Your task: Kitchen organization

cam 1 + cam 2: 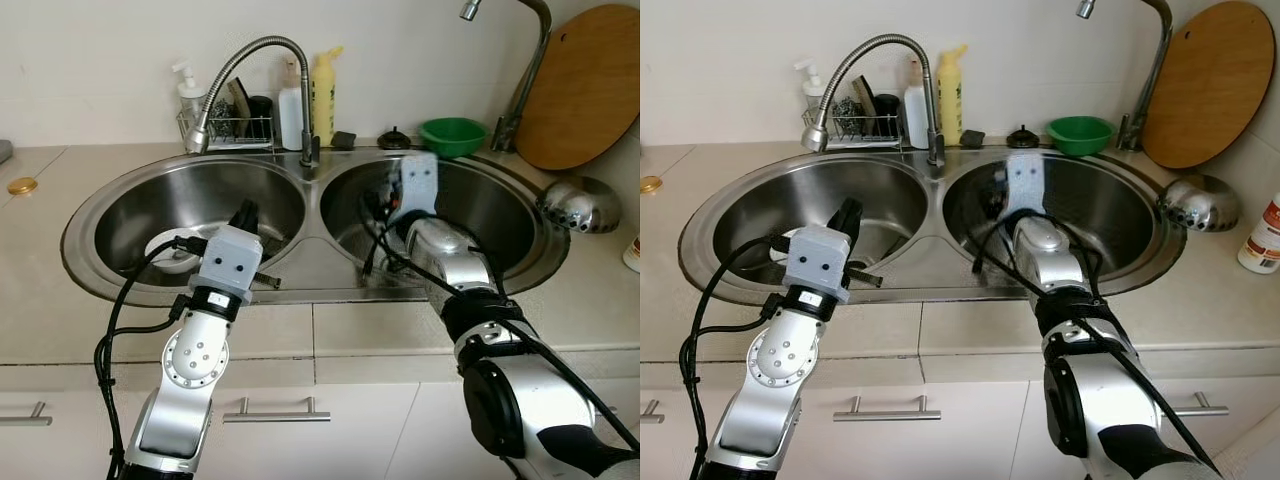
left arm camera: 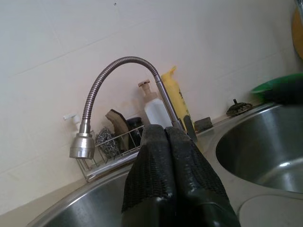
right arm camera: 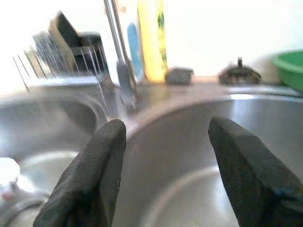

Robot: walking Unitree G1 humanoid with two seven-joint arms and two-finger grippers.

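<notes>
Sink [image 1: 320,225] basins: left gripper [image 2: 166,137] pressed together, right gripper [image 3: 165,142] (fingers spread).

Right wrist view [image 3: 142,94] blurred

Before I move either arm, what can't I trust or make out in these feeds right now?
- White dish in the left steel basin: partly hidden in the head views by the left gripper, whose fingers are shut.
- Floor of the right steel basin: covered by the right arm; right wrist view is blurred.
- Right gripper, open: nothing between the fingers.
- White bottle: cut by the frame edge.
</notes>
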